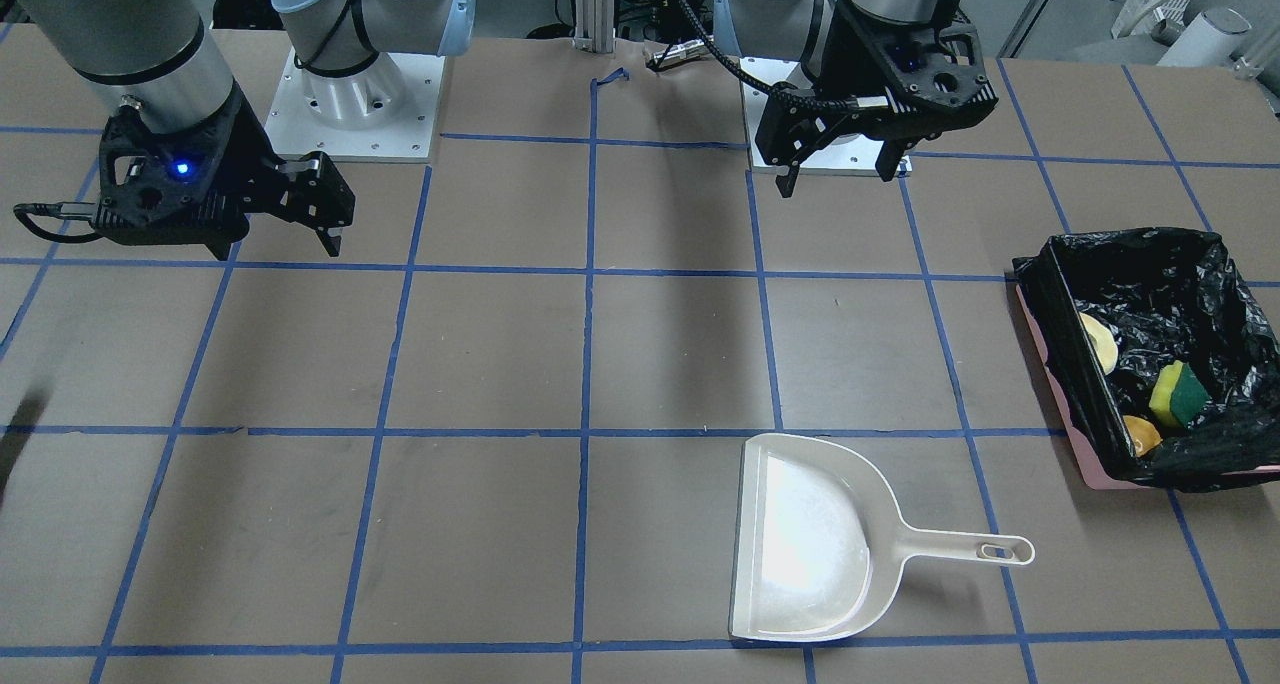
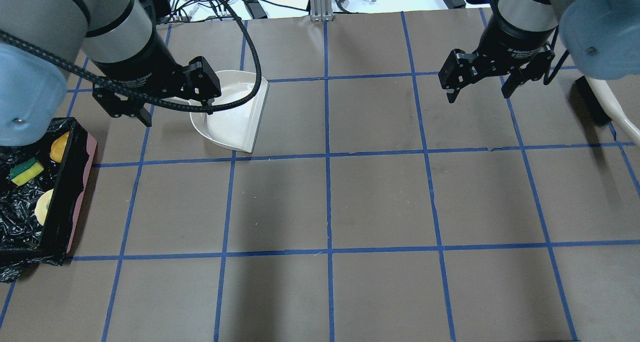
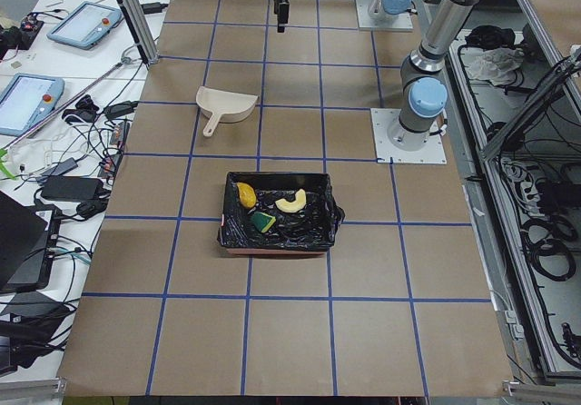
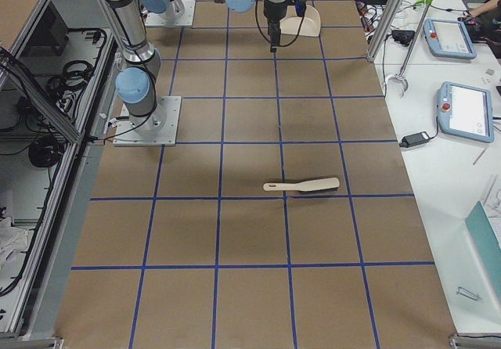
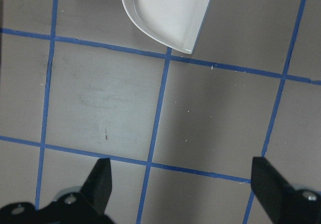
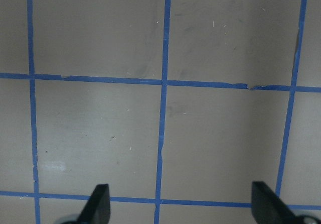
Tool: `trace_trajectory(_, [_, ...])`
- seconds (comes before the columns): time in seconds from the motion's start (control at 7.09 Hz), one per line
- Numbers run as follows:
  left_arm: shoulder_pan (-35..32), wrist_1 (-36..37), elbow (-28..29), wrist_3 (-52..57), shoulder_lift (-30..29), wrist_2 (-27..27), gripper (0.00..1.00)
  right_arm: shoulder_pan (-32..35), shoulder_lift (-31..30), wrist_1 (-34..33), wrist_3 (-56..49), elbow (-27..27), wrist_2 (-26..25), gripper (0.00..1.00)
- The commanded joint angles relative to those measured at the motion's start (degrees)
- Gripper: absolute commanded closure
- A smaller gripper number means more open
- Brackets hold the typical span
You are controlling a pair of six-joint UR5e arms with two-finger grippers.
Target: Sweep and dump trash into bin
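Note:
The bin (image 1: pixel 1060 404) is a pink box lined with a black bag, at the table's end on my left; it also shows in the overhead view (image 2: pixel 82 197) and the exterior left view (image 3: pixel 277 242). Inside lie the yellow-green sponge (image 1: pixel 1180 394) (image 2: pixel 26 172), the pale curved bread (image 1: pixel 1098 342) (image 2: pixel 44 206) and the yellowish lump (image 1: pixel 1140 434) (image 2: pixel 60 147). My left gripper (image 2: pixel 178 116) (image 1: pixel 836 181) is open and empty, above the table near the off-white dustpan (image 2: pixel 235 117). My right gripper (image 2: pixel 478 97) (image 1: pixel 280 249) is open and empty over bare table.
The dustpan (image 1: pixel 810 549) (image 5: pixel 165 10) lies flat and empty, its handle toward the bin. An off-white brush (image 4: pixel 301 185) (image 2: pixel 610 112) lies on the table at my right. Blue tape lines grid the brown table (image 2: pixel 330 202).

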Motion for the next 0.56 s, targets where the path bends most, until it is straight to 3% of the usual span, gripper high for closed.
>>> trace_trajectory(0.0, [0.0, -0.7, -0.4, 0.3, 0.5, 0.1, 0.00, 0.0, -0.1, 0.2, 0.2, 0.0, 0.0, 0.00])
trace_trajectory(0.42, [0.0, -1.1, -0.4, 0.3, 0.6, 0.1, 0.00, 0.0, -0.2, 0.2, 0.2, 0.0, 0.0, 0.00])
